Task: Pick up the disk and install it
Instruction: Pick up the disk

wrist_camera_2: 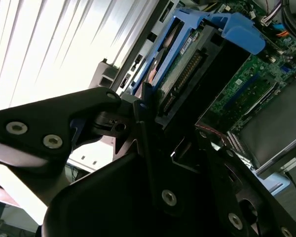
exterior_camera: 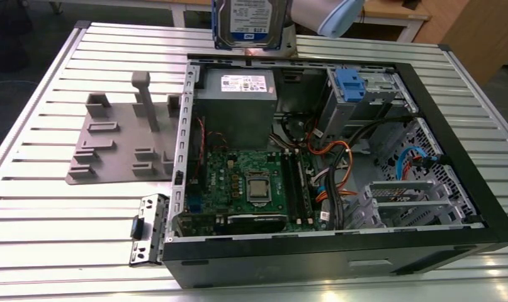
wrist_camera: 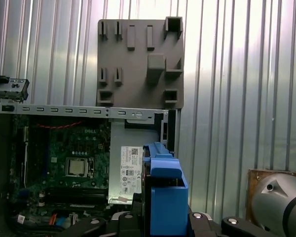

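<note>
The disk (exterior_camera: 248, 22) is held aloft, its label turned to the exterior view, above the far edge of the open computer case (exterior_camera: 455, 157) — the pick-up is judged done, the installing not yet. In the second wrist view the gripper (wrist_camera_2: 148, 101) is seen clenched on the disk, which is framed by the blue caddy (wrist_camera_2: 237, 27). For seating, alignment with the drive bay (exterior_camera: 367, 94), on the exterior view's right of the power supply (exterior_camera: 234, 94), is judged to be called for — clear of the cables (exterior_camera: 338, 157).
</note>
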